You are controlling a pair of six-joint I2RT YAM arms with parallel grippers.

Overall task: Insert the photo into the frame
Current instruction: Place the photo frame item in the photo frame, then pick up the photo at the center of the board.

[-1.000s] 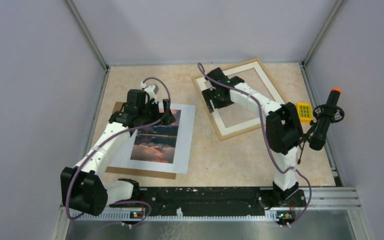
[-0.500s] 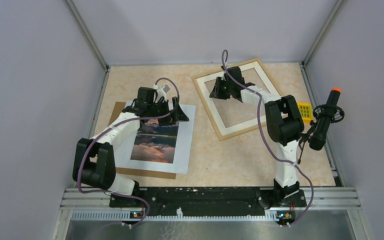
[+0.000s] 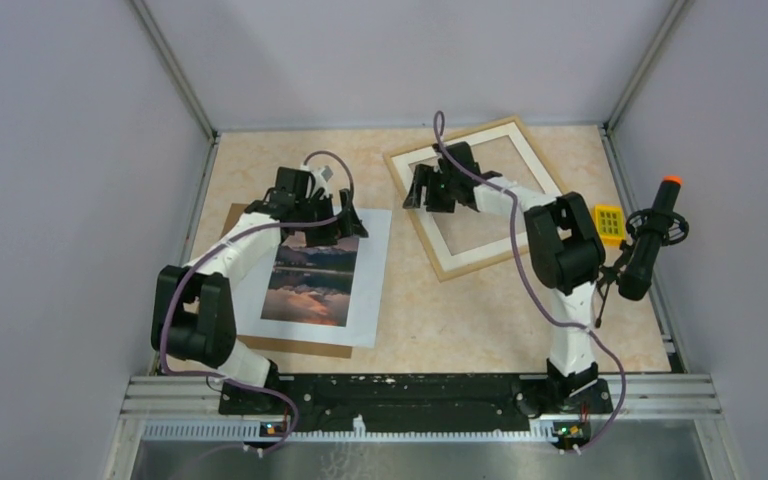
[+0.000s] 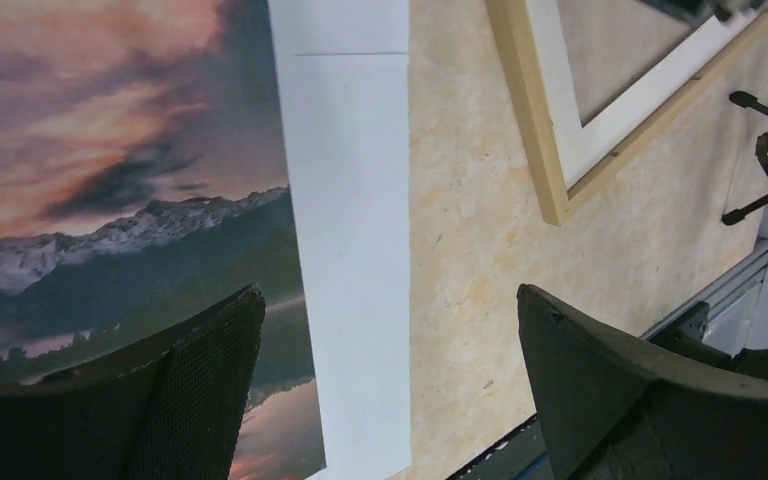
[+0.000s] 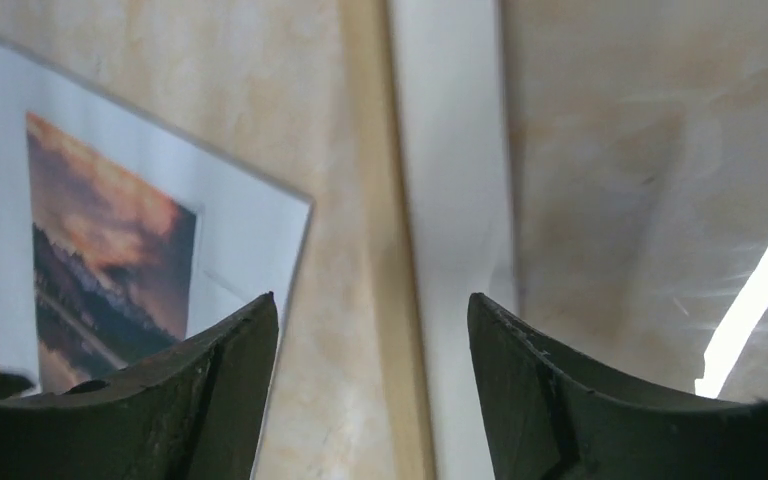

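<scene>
The photo [image 3: 310, 280], an orange-pink and dark landscape with a white margin, lies flat at the left on a brown backing board [image 3: 290, 346]. My left gripper [image 3: 345, 222] hovers open over its upper right corner. In the left wrist view the left gripper [image 4: 388, 300] spans the photo's [image 4: 120, 180] white right margin and bare table. The light wooden frame [image 3: 457, 137] lies tilted at the back right. My right gripper [image 3: 422, 190] stands open over its left side. In the right wrist view the right gripper [image 5: 372, 300] straddles the frame's [image 5: 375, 200] moulding without touching it, with the photo [image 5: 110, 250] beyond.
A white mat [image 3: 475, 260] with a cut-out window sits inside the frame. A small yellow keypad [image 3: 610, 222] and a black handle with an orange tip [image 3: 650, 240] are at the right wall. Grey walls close in the table on three sides.
My left gripper has moved right, from over the photo's top to its upper right corner. My right gripper has shifted from inside the frame's window to its left side.
</scene>
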